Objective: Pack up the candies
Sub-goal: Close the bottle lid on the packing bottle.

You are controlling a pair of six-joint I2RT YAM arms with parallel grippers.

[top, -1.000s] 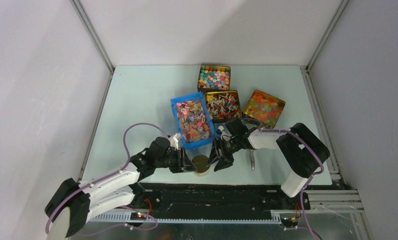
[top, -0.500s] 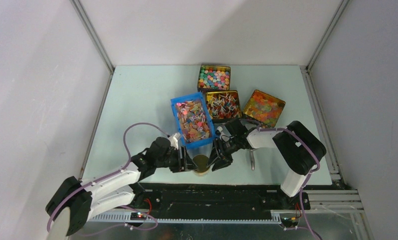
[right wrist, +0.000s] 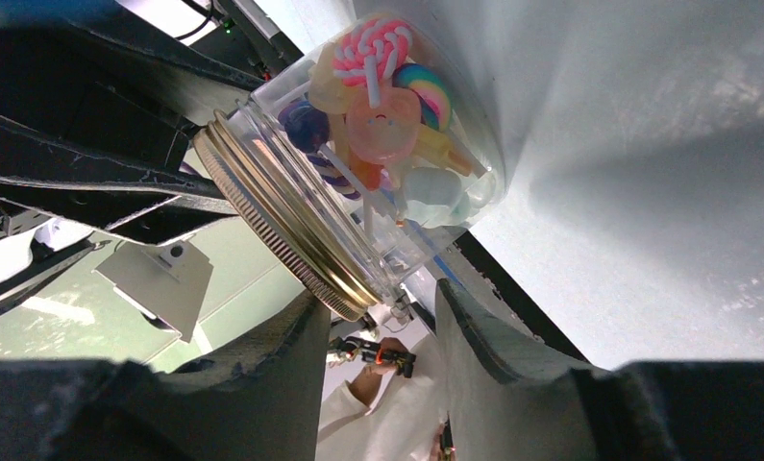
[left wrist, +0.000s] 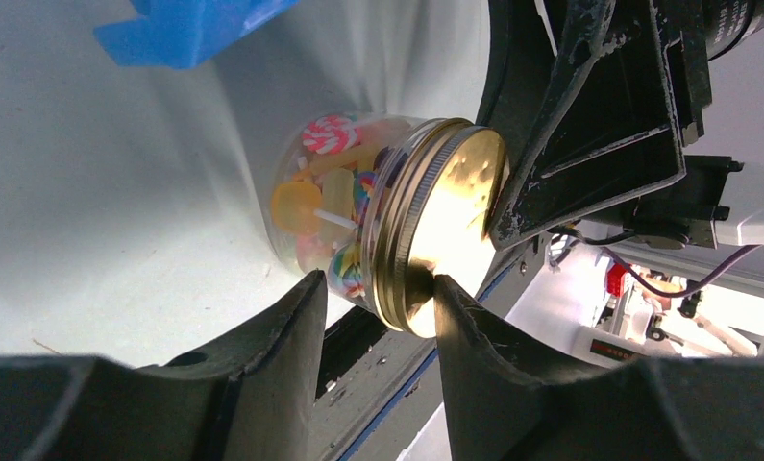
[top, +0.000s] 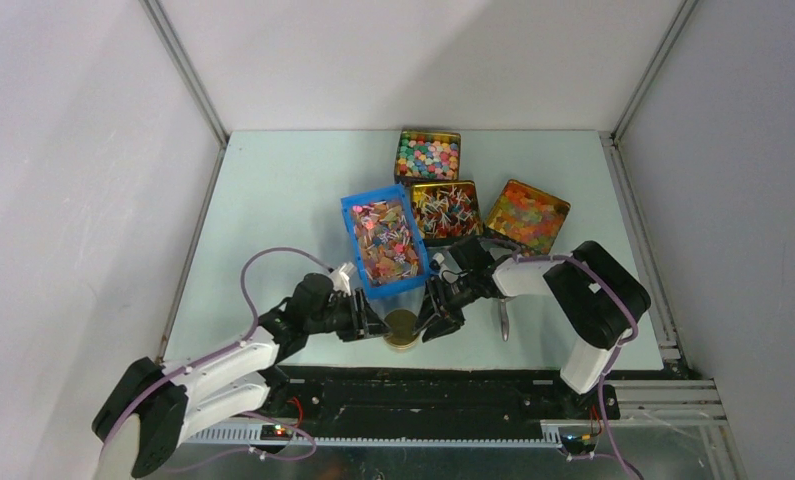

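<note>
L claw (top: 375, 325) eased left, R claw (top: 431, 323) opposite across jar (top: 403, 328); grips unclear; candies (top: 385, 240) beyond.

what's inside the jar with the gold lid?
Through the jar's glass: lollipops, one pink swirl, one rainbow, plus orange and yellow sweets. The lid and front sweets hide the rest.

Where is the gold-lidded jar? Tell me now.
Top view: the jar sits at the table's near edge, between the left gripper and right gripper, just before the blue bin.
</note>
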